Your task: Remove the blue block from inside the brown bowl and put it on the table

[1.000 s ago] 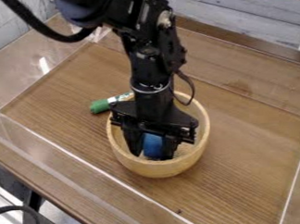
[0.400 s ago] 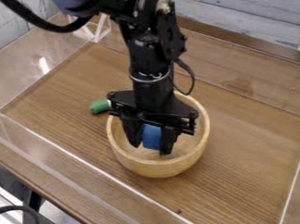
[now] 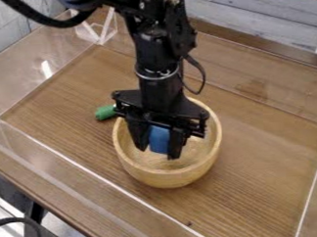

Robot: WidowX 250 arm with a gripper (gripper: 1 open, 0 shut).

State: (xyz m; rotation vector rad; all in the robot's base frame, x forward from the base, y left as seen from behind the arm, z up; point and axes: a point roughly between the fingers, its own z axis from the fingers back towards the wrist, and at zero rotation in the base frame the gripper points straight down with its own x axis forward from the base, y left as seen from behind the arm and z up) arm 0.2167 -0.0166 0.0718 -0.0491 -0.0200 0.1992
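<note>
Raised, pincer grips blue block over brown bowl.

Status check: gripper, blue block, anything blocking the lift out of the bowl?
Gripper shut on blue block, pointing straight down. Block over the brown bowl, not yet past the rim. Green-capped marker beside bowl, not in the way.

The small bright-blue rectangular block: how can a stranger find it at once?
Look at the round tan wooden bowl on the brown wood-grain table. Over it the black gripper pinches the small bright-blue rectangular block, the only blue item; the neighbouring marker is green-capped.
</note>
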